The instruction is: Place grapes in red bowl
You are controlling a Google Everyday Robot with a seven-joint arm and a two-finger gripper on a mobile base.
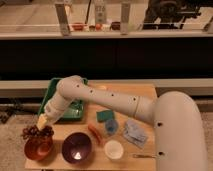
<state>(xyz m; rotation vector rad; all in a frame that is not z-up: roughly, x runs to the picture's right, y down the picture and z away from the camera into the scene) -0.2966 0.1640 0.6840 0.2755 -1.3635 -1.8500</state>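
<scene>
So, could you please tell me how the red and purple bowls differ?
The red bowl is reddish-orange; the purple bowl is dark purple. The red bowl sits at the table's corner, the purple bowl beside it. The gripper, shut on the grapes, hangs over the red bowl's far rim; nothing is over the purple bowl. Both are round, similarly sized.

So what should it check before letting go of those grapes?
1. End effector at the wooden table's front left, shut on the bunch of dark purple grapes: ok.
2. Grapes above the round reddish-orange bowl: ok, at its far rim.
3. Whole bunch inside the rim line: cannot tell.
4. Reddish-orange bowl upright: ok.
5. Round purple bowl apart from the grapes: ok.
</scene>
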